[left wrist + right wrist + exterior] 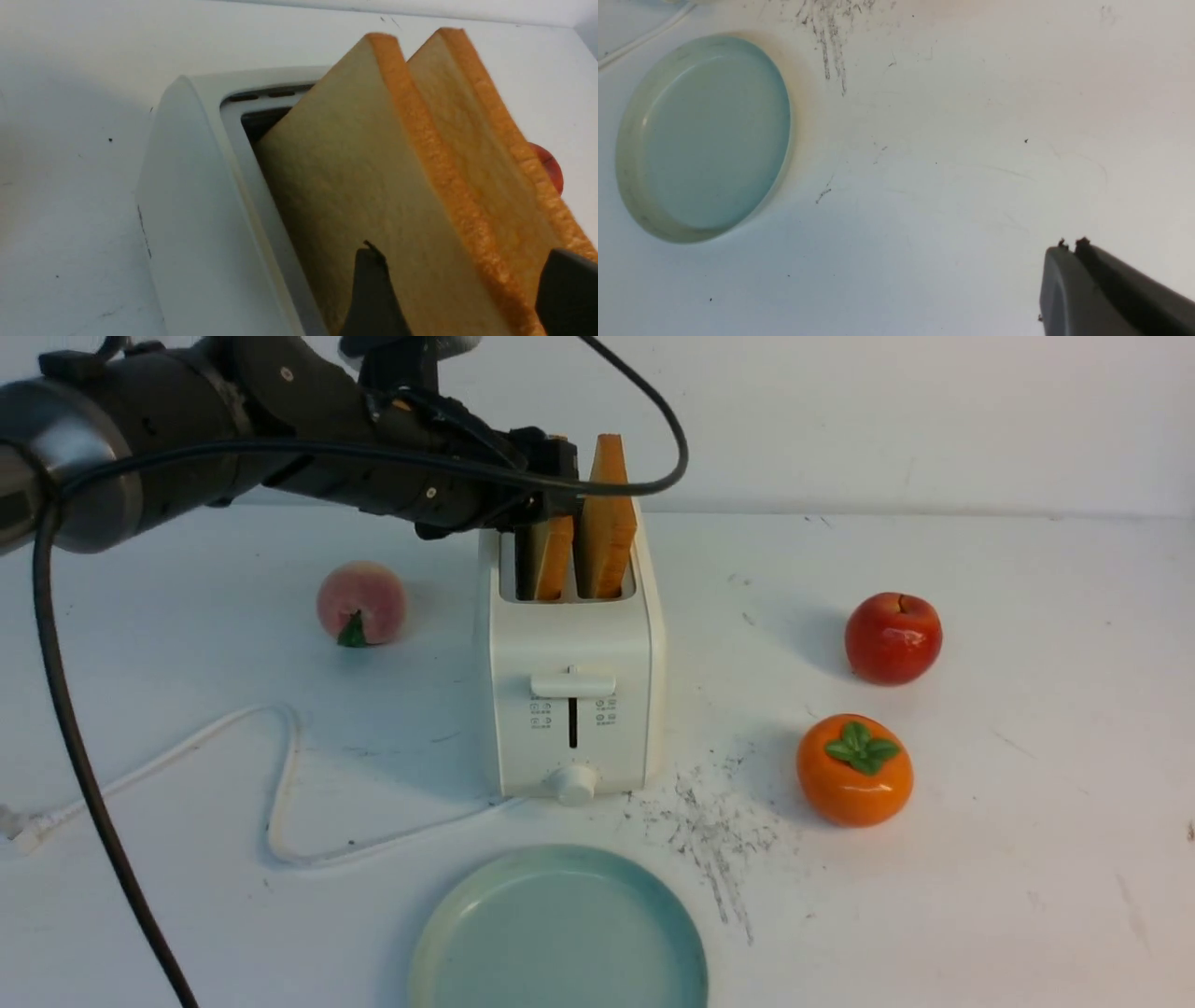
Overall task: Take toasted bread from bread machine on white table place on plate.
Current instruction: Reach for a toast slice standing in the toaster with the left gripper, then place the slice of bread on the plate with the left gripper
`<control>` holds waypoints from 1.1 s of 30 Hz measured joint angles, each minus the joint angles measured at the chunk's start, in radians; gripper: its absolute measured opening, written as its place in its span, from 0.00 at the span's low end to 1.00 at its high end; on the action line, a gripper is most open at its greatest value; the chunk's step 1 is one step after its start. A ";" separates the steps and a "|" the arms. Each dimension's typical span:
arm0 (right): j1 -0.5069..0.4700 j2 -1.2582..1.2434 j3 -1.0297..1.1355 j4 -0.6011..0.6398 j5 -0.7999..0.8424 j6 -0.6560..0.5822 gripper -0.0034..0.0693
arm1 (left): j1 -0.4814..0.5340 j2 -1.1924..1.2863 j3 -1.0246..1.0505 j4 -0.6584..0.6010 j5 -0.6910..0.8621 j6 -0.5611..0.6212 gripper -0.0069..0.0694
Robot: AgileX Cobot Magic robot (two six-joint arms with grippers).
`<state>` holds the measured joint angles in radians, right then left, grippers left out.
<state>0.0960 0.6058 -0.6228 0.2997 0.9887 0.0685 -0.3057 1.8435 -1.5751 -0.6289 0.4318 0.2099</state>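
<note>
The bread machine (569, 653) stands mid-table on the white table (1027, 859) with two slices of toasted bread upright in its slots: a left slice (553, 560) and a taller right slice (609, 513). My left gripper (555, 476) reaches in from the left over the left slice. In the left wrist view it (465, 249) is open, its dark fingers (371, 289) straddling the near slice (355, 186) above the machine (187, 196); the far slice (467, 121) stands behind. The plate (425, 943) lies bare in front. My right gripper (1069, 245) is shut and empty near the plate (623, 140).
A peach (361, 603) sits left of the machine, a red apple (893, 637) and an orange persimmon (854, 769) to its right. The white cord (280, 775) loops across the left front. Dark scratch marks (714, 831) lie right of the plate.
</note>
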 joint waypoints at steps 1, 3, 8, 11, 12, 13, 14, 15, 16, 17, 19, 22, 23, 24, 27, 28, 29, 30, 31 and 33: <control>0.000 0.000 0.000 0.000 0.000 0.000 0.08 | -0.001 0.004 0.000 0.000 -0.002 0.000 0.68; 0.000 0.000 0.000 0.001 -0.001 0.000 0.08 | -0.012 0.009 0.000 0.001 -0.007 0.006 0.68; 0.000 0.000 0.000 0.002 -0.003 0.000 0.09 | -0.042 0.012 0.000 0.011 -0.011 0.097 0.63; 0.000 0.000 0.000 0.002 -0.003 0.000 0.10 | -0.049 0.013 0.000 0.021 -0.020 0.117 0.49; 0.000 0.000 0.000 0.002 -0.003 0.000 0.10 | -0.049 0.013 0.000 0.025 -0.020 0.117 0.41; 0.000 0.000 0.000 0.002 -0.003 0.000 0.10 | -0.048 0.013 0.000 0.032 -0.020 0.117 0.33; 0.000 0.000 0.000 0.002 -0.003 0.000 0.10 | -0.048 0.013 0.000 0.040 -0.020 0.117 0.25; 0.000 0.000 0.000 0.002 -0.003 0.000 0.10 | -0.048 0.012 0.000 0.050 -0.020 0.118 0.19; 0.000 0.000 0.000 0.002 -0.003 0.000 0.10 | -0.048 0.012 0.000 0.052 -0.020 0.118 0.18; 0.000 0.000 0.000 0.002 -0.003 0.000 0.10 | -0.048 0.010 0.000 0.067 -0.020 0.118 0.13; 0.000 0.000 0.000 0.002 -0.003 0.000 0.10 | -0.048 0.008 -0.001 0.078 -0.019 0.119 0.13; 0.000 0.000 0.000 0.002 -0.003 0.000 0.10 | -0.048 -0.014 -0.001 0.125 0.000 0.119 0.14; 0.000 0.000 0.000 0.002 -0.003 0.000 0.10 | -0.048 -0.036 -0.001 0.142 0.011 0.119 0.14; 0.000 0.000 0.000 0.002 -0.003 0.000 0.11 | -0.048 -0.060 0.000 0.154 0.021 0.119 0.14; 0.000 0.000 0.000 0.002 -0.003 0.000 0.11 | -0.048 -0.124 0.000 0.179 0.036 0.120 0.14; 0.000 0.000 0.000 0.002 -0.003 0.000 0.11 | -0.048 -0.186 0.000 0.200 0.049 0.120 0.14; 0.000 0.000 0.000 0.002 -0.003 0.000 0.11 | -0.048 -0.215 0.000 0.209 0.058 0.120 0.14; 0.000 0.000 0.000 0.002 -0.003 0.000 0.11 | -0.048 -0.259 0.000 0.222 0.075 0.120 0.14; 0.000 0.000 0.000 0.002 -0.003 0.000 0.11 | -0.048 -0.288 0.000 0.230 0.090 0.120 0.14; 0.000 0.000 0.000 0.002 -0.003 0.000 0.11 | -0.048 -0.330 -0.001 0.237 0.117 0.120 0.14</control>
<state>0.0960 0.6058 -0.6228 0.3017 0.9857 0.0685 -0.3534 1.5139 -1.5759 -0.3915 0.5483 0.3302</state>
